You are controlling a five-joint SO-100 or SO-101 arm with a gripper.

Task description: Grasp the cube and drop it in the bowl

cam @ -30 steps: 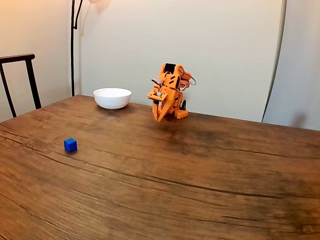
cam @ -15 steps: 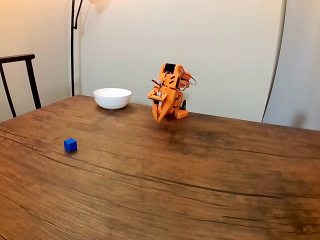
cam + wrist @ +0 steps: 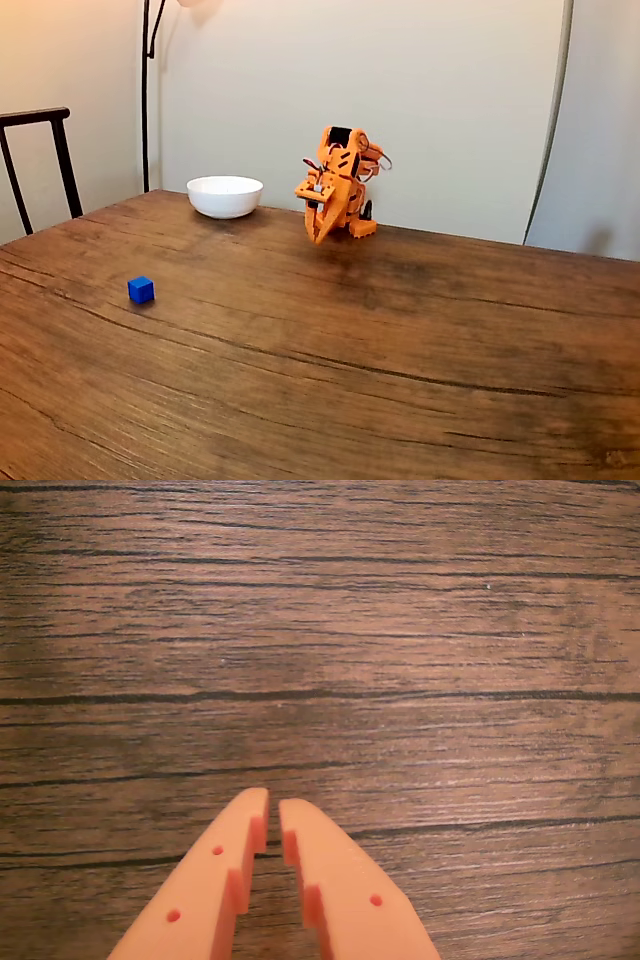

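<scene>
Orange arm folded at far edge of wooden worktop. End effector points down above bare wood, fingers nearly shut with thin gap between tips, holding nothing. Blue cube sits on worktop, well apart from arm, fixed-view left. White bowl near arm, at its left.

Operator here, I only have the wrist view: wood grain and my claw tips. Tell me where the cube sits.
Observer: In the fixed view the cube lies on the table, well left of the arm and nearer the camera.
Operator: Give me the bowl too.
Observer: The bowl stands at the table's far edge, just left of the arm.
Operator: Report my claw.
Observer: The claw hangs folded by the base, tips pointing down, holding nothing.
</scene>
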